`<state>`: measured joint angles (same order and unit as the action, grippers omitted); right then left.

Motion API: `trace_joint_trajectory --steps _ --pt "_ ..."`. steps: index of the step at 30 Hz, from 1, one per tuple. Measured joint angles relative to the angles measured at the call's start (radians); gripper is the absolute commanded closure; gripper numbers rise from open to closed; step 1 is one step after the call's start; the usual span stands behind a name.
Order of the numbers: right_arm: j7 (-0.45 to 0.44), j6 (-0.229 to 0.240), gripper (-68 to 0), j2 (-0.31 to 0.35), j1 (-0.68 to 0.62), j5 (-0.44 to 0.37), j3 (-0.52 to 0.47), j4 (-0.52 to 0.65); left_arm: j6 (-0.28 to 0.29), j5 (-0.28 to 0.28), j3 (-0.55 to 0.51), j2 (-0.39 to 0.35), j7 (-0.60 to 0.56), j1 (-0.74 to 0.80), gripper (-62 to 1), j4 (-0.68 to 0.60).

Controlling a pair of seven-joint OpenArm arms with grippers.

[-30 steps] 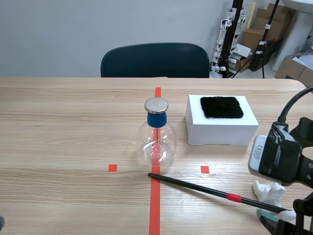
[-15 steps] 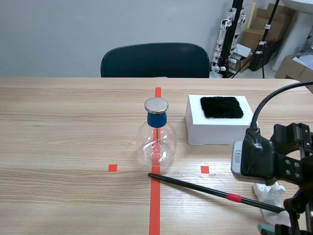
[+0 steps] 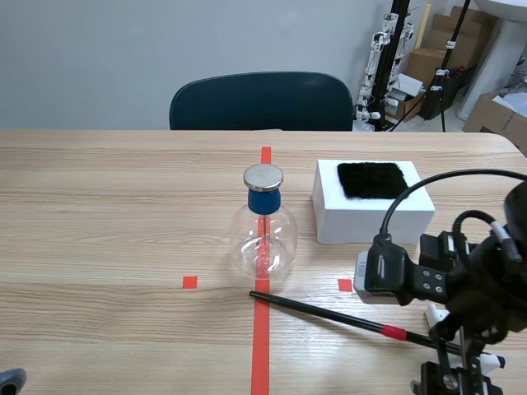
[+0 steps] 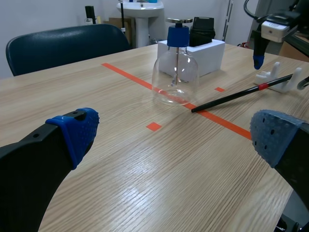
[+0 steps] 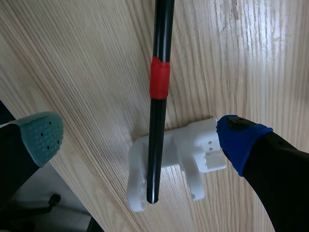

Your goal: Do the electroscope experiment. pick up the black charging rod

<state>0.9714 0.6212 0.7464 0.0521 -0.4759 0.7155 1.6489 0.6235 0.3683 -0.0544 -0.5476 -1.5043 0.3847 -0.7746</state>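
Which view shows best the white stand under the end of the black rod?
The right wrist view: the white stand lies close up between the open fingers, with the black rod resting in it. In the scene view the right arm hides most of it; the left wrist view shows it far and small.

A pale wood-grain surface runs back toward a plain grey-blue wall. Behind its far edge stands a dark teal chair, only the backrest showing. The far right corner is cluttered: black stands, stacked cardboard boxes and, seen from the left wrist, a white pedestal basin. The light is soft and even.
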Motion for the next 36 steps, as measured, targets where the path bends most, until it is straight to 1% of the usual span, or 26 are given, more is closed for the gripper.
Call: trace_joint_trajectory --steps 2,7,11,14,16,20,21,22,27,29,30,31,36 --pt "0.031 0.0 -67.9 -0.031 0.03 -0.001 0.028 -0.033 0.0 0.005 0.0 0.005 0.0 -0.002 -62.3 0.004" --pt "0.057 0.002 -67.9 -0.093 0.075 -0.005 0.061 -0.095 0.0 0.006 0.001 0.011 0.0 -0.002 -62.3 0.005" --pt "0.07 0.005 -67.9 -0.122 0.107 -0.005 0.101 -0.114 0.0 0.006 0.001 0.017 0.0 -0.002 -62.3 0.005" --pt "0.07 0.005 -67.9 -0.126 0.126 -0.01 0.125 -0.122 -0.001 0.021 0.001 0.027 0.0 -0.002 -62.3 0.005" --pt "0.078 0.003 -67.9 -0.126 0.132 -0.04 0.126 -0.134 -0.01 0.04 0.001 0.034 0.001 -0.002 -62.3 0.006" --pt "0.085 -0.038 -67.9 -0.13 0.133 -0.088 0.124 -0.171 -0.012 0.039 0.001 0.041 0.0 -0.002 -62.3 0.014" --pt "0.085 -0.054 -67.9 -0.131 0.133 -0.101 0.124 -0.179 -0.012 0.039 0.001 0.041 0.001 -0.002 -62.3 0.015" --pt "0.085 -0.06 -67.9 -0.132 0.132 -0.105 0.124 -0.185 -0.013 0.039 0.001 0.041 0.001 -0.002 -62.3 0.016" --pt "0.076 -0.06 -67.9 -0.134 0.133 -0.112 0.124 -0.188 -0.04 0.039 0.001 0.041 0.001 -0.002 -62.3 0.017" --pt "0.065 -0.06 -67.9 -0.134 0.133 -0.112 0.124 -0.188 -0.039 0.039 0.001 0.042 0.001 -0.002 -62.3 0.017" --pt "0.063 -0.063 -67.9 -0.134 0.133 -0.112 0.124 -0.189 -0.039 0.037 0.001 0.045 0.001 -0.002 -62.3 0.017" --pt "0.063 -0.077 -67.9 -0.134 0.133 -0.113 0.124 -0.189 -0.039 0.035 0.001 0.049 0.001 -0.002 -62.3 0.017" --pt "0.051 -0.085 -67.9 -0.134 0.151 -0.113 0.124 -0.227 -0.06 0.035 0.001 0.072 0.004 -0.002 -62.3 0.017"
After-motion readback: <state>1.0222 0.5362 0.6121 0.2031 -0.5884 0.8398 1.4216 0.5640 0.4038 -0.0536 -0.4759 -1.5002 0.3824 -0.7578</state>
